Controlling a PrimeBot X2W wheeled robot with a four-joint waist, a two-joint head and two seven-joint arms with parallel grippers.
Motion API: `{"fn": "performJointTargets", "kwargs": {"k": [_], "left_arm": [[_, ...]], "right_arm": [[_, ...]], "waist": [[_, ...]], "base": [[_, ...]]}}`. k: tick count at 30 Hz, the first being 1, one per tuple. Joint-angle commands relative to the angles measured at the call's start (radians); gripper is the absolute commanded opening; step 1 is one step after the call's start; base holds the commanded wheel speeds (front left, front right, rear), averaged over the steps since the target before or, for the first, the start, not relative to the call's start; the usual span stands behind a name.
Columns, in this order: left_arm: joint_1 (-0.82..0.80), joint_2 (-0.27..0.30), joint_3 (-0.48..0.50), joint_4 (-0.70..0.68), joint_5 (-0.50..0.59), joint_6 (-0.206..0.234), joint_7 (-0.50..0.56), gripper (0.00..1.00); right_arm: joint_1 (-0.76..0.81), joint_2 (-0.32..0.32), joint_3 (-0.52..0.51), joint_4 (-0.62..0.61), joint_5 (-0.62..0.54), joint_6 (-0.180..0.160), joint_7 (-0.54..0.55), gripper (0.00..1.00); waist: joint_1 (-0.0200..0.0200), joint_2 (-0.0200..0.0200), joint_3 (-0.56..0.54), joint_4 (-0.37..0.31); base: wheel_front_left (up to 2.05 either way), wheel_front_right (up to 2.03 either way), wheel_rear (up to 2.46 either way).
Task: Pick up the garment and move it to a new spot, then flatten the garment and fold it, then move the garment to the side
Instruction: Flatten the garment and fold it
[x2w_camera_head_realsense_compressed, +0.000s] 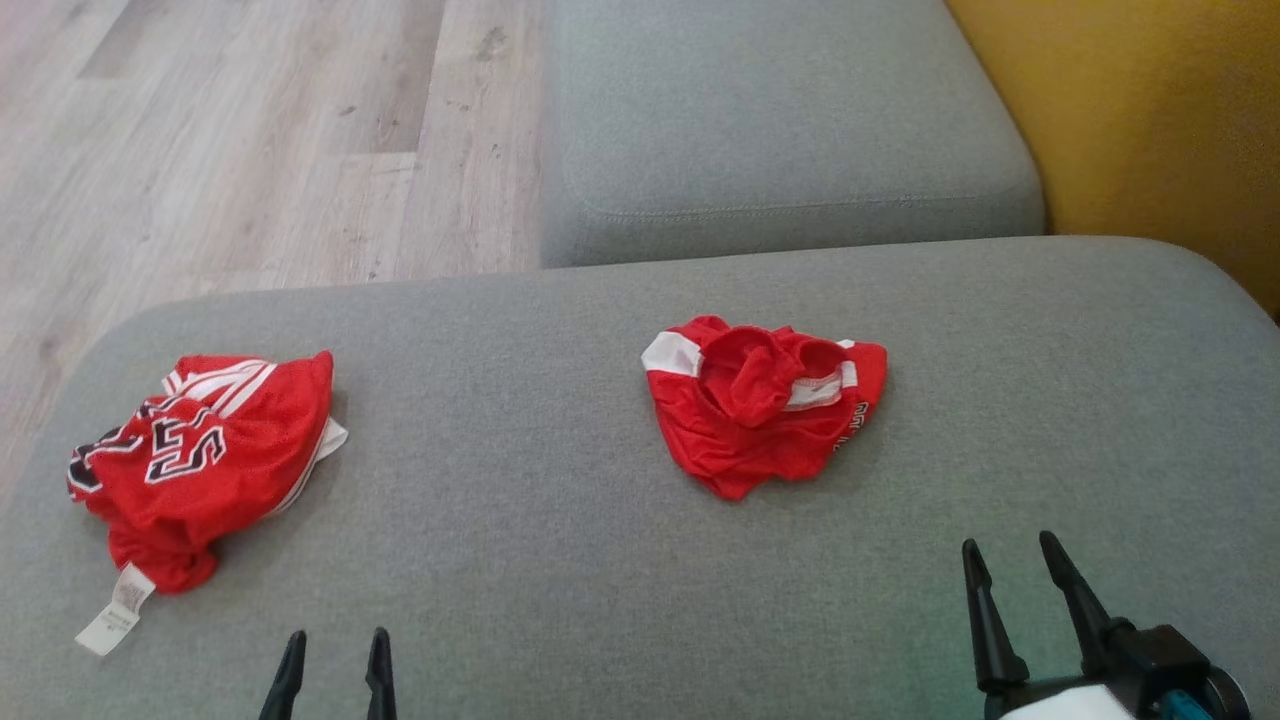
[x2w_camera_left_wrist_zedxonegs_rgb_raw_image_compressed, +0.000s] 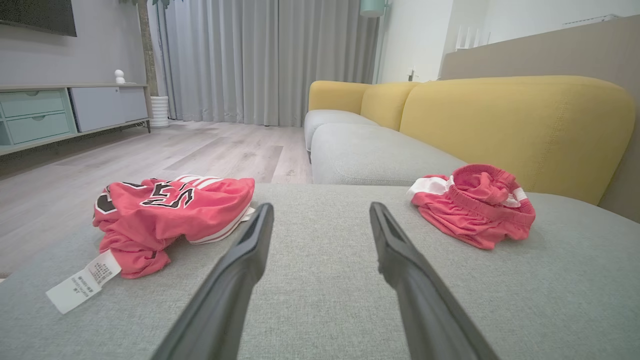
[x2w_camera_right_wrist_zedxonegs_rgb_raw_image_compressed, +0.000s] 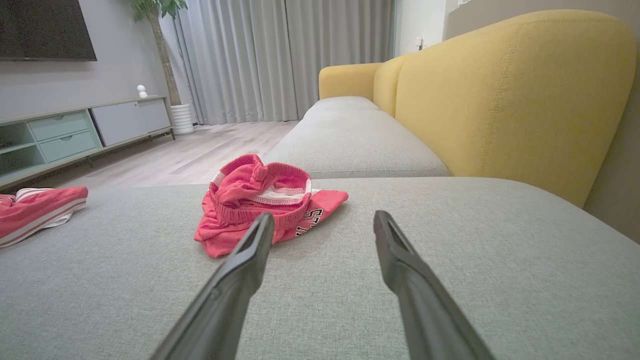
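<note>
Crumpled red shorts (x2w_camera_head_realsense_compressed: 765, 405) with white trim mid grey fabric sofa cushion (x2w_camera_head_realsense_compressed: 550, 540), bunched red lettered jersey (x2w_camera_head_realsense_compressed: 200, 460) at left, left hand (x2w_camera_head_realsense_compressed: 337, 640) and right hand (x2w_camera_head_realsense_compressed: 1007, 545) near edge, both spread wide, empty

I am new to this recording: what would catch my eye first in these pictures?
On the grey fabric sofa seat lie two crumpled garments: a red jersey with black-and-white lettering at the robot's left and red shorts with a white-trimmed waistband near the middle. The left gripper and right gripper stand open and empty at the near edge.
</note>
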Motion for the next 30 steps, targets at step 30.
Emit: {"fn": "performJointTargets", "kwargs": {"k": [30], "left_arm": [[-0.076, -0.011, 0.002, 0.0, 0.0, 0.032, -0.008, 1.0]], "right_arm": [[-0.042, -0.005, 0.032, -0.025, 0.018, -0.001, -0.006, 1.0]], "waist": [[0.0001, 0.0, 0.017, -0.01]], "base": [[0.0, 0.0, 0.0]]}}
